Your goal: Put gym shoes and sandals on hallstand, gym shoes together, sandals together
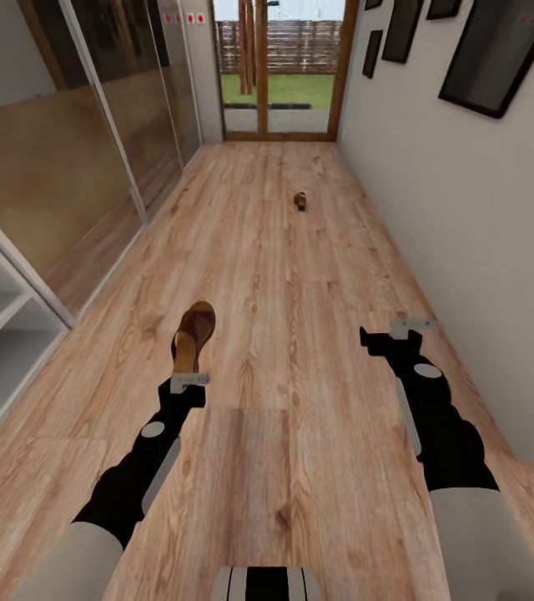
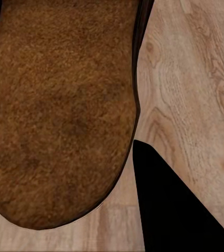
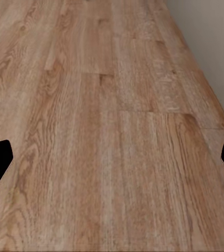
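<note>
Left gripper [image 1: 189, 381]: closed on sandal [image 1: 193, 335], held heel-end so it lifts clear of corridor floor [image 1: 300, 275] for carrying.
Right gripper [image 1: 400, 332]: open, empty, free for next pick.
Second sandal [image 1: 300, 200]: far down corridor, on floor.

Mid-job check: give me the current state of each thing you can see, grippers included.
left gripper: shut on the sandal
sandal: held at its heel end, off the floor
second sandal: lying on the corridor floor far down the hall, untouched
right gripper: open, empty, above bare floor
glass door at the corridor's end: closed
</note>
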Controlling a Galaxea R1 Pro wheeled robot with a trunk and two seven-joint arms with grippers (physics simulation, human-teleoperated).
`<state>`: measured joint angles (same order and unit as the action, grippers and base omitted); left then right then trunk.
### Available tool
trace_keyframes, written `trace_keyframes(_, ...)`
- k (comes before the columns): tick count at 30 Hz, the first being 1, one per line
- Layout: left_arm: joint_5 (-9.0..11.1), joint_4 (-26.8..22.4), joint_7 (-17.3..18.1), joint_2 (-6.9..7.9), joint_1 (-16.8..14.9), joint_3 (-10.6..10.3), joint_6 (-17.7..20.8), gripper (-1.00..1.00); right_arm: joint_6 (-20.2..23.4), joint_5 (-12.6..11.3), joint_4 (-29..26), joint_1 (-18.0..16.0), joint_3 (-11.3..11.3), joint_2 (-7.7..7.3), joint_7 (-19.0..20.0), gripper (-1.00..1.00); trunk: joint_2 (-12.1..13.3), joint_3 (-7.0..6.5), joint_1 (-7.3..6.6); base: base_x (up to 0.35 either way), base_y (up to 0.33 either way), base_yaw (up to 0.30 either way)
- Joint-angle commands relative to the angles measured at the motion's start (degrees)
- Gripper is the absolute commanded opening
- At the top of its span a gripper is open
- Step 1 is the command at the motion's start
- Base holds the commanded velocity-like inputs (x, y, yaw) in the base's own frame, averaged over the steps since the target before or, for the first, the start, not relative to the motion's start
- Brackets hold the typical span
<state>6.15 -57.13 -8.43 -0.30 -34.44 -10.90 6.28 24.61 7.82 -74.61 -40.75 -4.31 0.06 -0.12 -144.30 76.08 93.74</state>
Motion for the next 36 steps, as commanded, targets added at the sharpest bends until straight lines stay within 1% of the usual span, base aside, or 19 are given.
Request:
trace_keyframes(1, 0.4, -0.1, -0.4, 0.04, 0.0, -0.2, 0.3, -1.00, 0.3, 0.5, -0.1, 0.0, 0.0, 0.01, 0.0, 1.00, 0.0, -0.28, -0.03, 0.000, 0.000, 0.000)
trace_keyframes(9, 0.4, -0.1, -0.4, 0.04, 0.0, -0.2, 0.3, -1.00, 0.3, 0.5, 0.0, 0.0, 0.0, 0.01, 0.0, 1.00, 0.1, -2.23, -0.24, 0.000, 0.000, 0.000)
trace_keyframes(36, 0.5, -0.1, -0.4, 0.04, 0.0, -0.3, 0.3, -1.00, 0.3, 0.5, 0.0, 0.0, 0.0, 0.02, 0.0, 1.00, 0.5, -10.69, -0.93, 0.000, 0.000, 0.000)
